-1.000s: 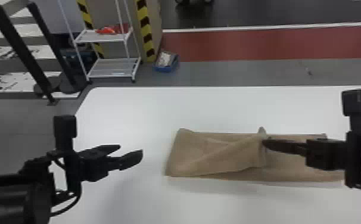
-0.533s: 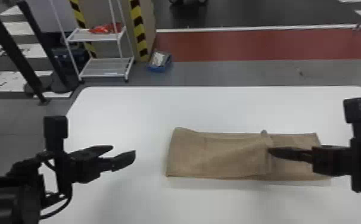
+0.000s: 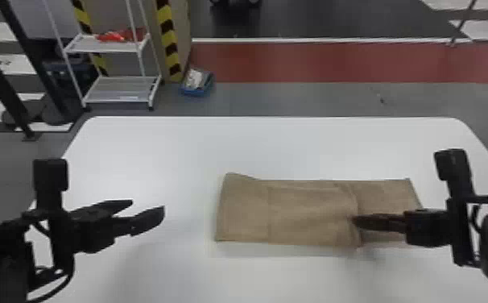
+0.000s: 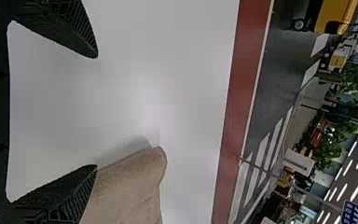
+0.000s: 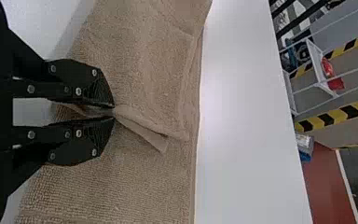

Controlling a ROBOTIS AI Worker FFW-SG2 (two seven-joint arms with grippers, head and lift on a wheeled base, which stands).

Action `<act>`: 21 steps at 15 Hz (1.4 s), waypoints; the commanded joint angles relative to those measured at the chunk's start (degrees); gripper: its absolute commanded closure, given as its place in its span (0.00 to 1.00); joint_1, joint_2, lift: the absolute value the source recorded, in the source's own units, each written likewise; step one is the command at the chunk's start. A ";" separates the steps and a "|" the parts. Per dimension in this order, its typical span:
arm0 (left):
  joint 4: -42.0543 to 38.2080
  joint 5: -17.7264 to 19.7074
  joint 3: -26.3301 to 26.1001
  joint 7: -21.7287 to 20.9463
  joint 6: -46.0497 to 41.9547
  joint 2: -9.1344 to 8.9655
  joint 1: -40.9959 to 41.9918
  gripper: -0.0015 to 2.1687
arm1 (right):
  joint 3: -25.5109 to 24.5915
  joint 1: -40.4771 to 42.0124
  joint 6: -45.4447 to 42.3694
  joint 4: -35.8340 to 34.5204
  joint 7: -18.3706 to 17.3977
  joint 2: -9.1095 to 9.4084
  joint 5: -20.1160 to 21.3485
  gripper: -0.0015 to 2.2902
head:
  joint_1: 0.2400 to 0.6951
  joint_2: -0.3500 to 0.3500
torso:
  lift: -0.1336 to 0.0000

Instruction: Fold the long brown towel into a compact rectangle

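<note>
The brown towel (image 3: 311,213) lies as a folded strip on the white table, its upper layer ending in an edge over the right part. My right gripper (image 3: 354,221) is at that edge; in the right wrist view my right gripper (image 5: 112,112) is shut on the edge of the towel (image 5: 144,60), with the lower layer beneath. Left of the towel, apart from it, my left gripper (image 3: 148,209) stands over bare table. Seen from its wrist, my left gripper (image 4: 95,112) is open and holds nothing, the rounded towel end (image 4: 135,182) lying beyond one finger.
The white table (image 3: 279,149) extends around the towel, with its far edge behind it. On the floor past the table stand a white shelf rack (image 3: 114,88) with red items and a blue box (image 3: 197,84).
The towel's upper layer, creased diagonally earlier, now lies flatter and straighter. My right gripper has shifted slightly toward the near side with the towel edge; my left gripper has stayed still.
</note>
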 commanded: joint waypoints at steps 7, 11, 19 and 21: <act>0.13 -0.26 -0.34 0.34 0.00 -0.01 0.04 0.02 | -0.14 -1.48 -2.80 2.59 -1.59 0.69 -0.75 0.05 | 1.00 0.53 | 0.10; 0.04 -0.26 -0.43 0.34 0.00 0.08 0.04 0.02 | 0.56 -2.53 -4.38 4.79 -3.00 2.18 -1.63 0.06 | 1.00 0.54 | 0.10; -0.22 -0.17 -0.43 -0.01 0.00 0.34 0.40 0.02 | 1.44 -4.38 -5.26 7.95 -3.08 3.77 -3.21 0.23 | 1.00 0.61 | 0.10; -0.22 -0.17 -0.34 0.08 0.00 0.43 0.57 0.02 | 1.44 -4.38 -5.96 8.22 -3.00 3.85 -3.21 0.50 | 1.00 0.61 | 0.10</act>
